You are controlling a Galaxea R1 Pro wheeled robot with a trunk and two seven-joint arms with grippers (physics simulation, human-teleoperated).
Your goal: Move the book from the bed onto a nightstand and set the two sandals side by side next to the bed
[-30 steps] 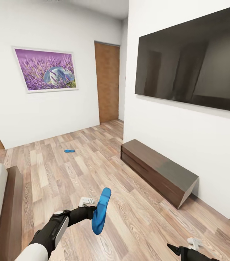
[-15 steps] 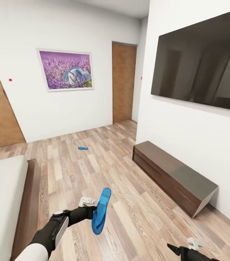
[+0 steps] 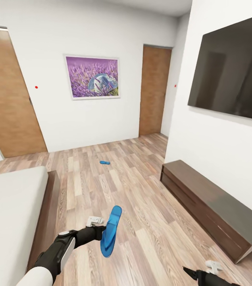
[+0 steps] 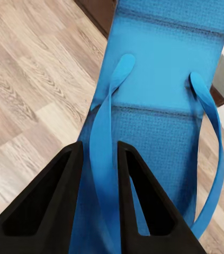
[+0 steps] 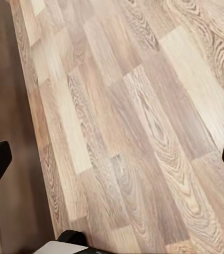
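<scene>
Home bedroom, low bed [image 3: 14,206] on wood-plank floor [image 3: 122,186], wall-mounted TV [image 3: 233,79], framed lavender picture [image 3: 93,76], wooden doors [image 3: 155,89], probably a low media cabinet [image 3: 213,206]

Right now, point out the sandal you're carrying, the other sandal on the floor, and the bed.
held sandal [image 3: 110,231], head view, middle of its sole.
floor sandal [image 3: 104,162], head view, its middle.
bed [image 3: 6,210], head view, bare mattress top.

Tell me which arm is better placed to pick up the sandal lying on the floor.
Right. The right gripper is open over bare floor, while the left gripper is shut on one sandal. The other sandal lies far ahead, so the robot must drive closer first.
</scene>
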